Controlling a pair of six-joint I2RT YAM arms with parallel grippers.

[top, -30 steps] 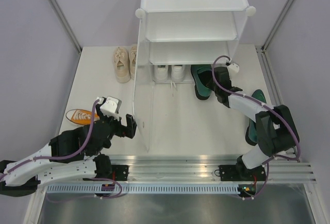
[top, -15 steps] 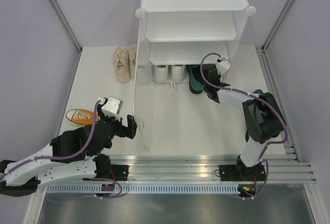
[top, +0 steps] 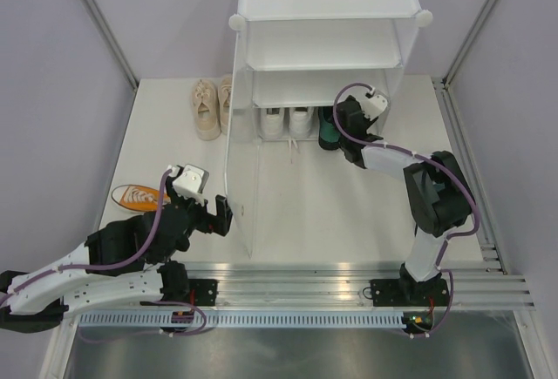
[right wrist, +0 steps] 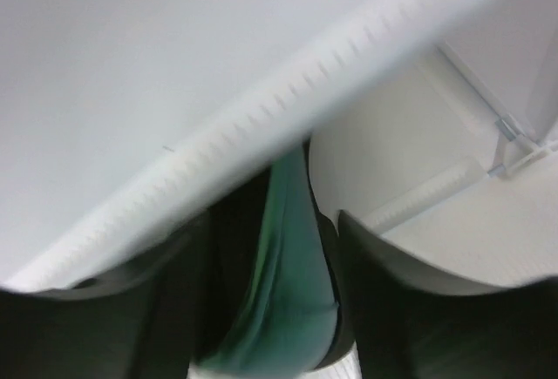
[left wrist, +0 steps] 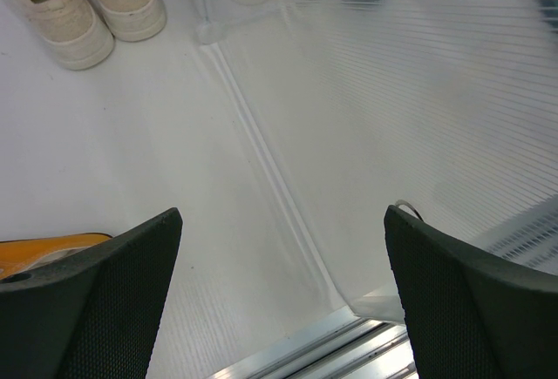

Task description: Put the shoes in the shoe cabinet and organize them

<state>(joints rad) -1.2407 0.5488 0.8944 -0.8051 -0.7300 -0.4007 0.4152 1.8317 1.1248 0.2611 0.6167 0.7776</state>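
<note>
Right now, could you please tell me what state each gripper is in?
Left gripper: open, empty.
Right gripper: opening at a dark green heel.

Robotics lab test cell, by the look of it: bare white tabletop boxed in by plain lilac panels (slanted metal struts at the far corners), aluminium rail along the near edge, two cabled arm bases bolted to it.
</note>
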